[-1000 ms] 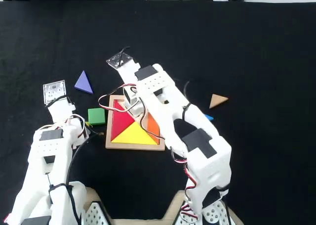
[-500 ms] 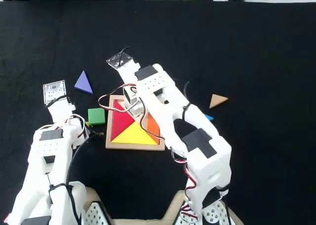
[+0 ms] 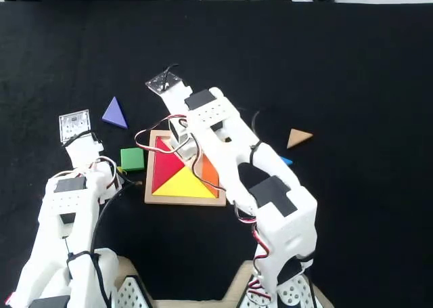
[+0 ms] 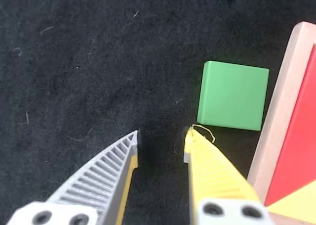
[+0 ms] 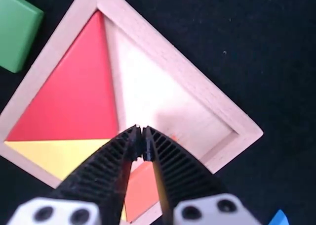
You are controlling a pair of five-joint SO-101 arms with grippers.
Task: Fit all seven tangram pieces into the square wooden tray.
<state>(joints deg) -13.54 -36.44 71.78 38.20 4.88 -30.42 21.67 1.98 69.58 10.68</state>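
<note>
right pincer (image 5: 142, 135) pressed together over the wooden tray (image 5: 197, 89), left pincer (image 4: 161, 138) spread, parked just beside the green square (image 4: 233, 95)

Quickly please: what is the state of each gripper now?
Left gripper: open, empty, beside the green square.
Right gripper: closed, nothing visible in it, above the wooden tray.

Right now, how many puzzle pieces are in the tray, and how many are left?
Three are in the tray: the red triangle, yellow triangle and orange piece. Nothing is being held: the right gripper is shut over the tray, the left gripper open beside the green square. Four wait on the table: green square, purple triangle, tan triangle, blue piece.
</note>
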